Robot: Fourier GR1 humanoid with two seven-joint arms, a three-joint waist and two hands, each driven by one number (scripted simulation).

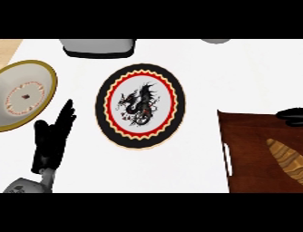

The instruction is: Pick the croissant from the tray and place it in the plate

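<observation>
**Head view: croissant on tray, right robot hand around it**

Head view shows us the croissant (289, 156) lying on the dark wooden tray (248, 149) at the right, not yet lifted. The right robot hand (301, 117) comes in from the right edge; its fingers curve just above the croissant's far end, w/ a second dark part of the hand at the lower right beside the near end. We can't tell if it touches the croissant or only brackets it, so its grip state stays unclear to us.

To the left of that hand, well apart, sits the dragon plate (141, 106), black rim w/ red ring, nothing on it. The left robot hand (50, 140) shows at the lower left, fingers straight and relaxed, holding nothing. Just beyond it lies a gold-rimmed white plate (17, 95). Far side of the white surface (248, 77): a grey object (99, 47), partly cut off.
</observation>
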